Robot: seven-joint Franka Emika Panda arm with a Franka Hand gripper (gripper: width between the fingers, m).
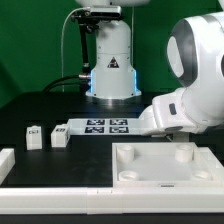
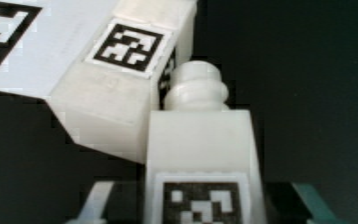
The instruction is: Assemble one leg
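"Where was the leg (image 2: 201,150)?"
"Between the gripper's (image 2: 202,208) fingers, its tip beside a tagged white block (image 2: 101,105). They had clamped it."
"Around?"
"Another leg (image 1: 58,137) stood beside the marker board (image 1: 105,126), near the socketed slab (image 1: 160,174)."

Warning triangle (image 1: 113,68) on robot base (image 1: 110,40)

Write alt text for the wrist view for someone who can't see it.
A white leg with a square tag, its rounded tip pointing away from the camera, is held between the fingers. Beyond the tip lies a tagged white block beside a white marker board, against black.
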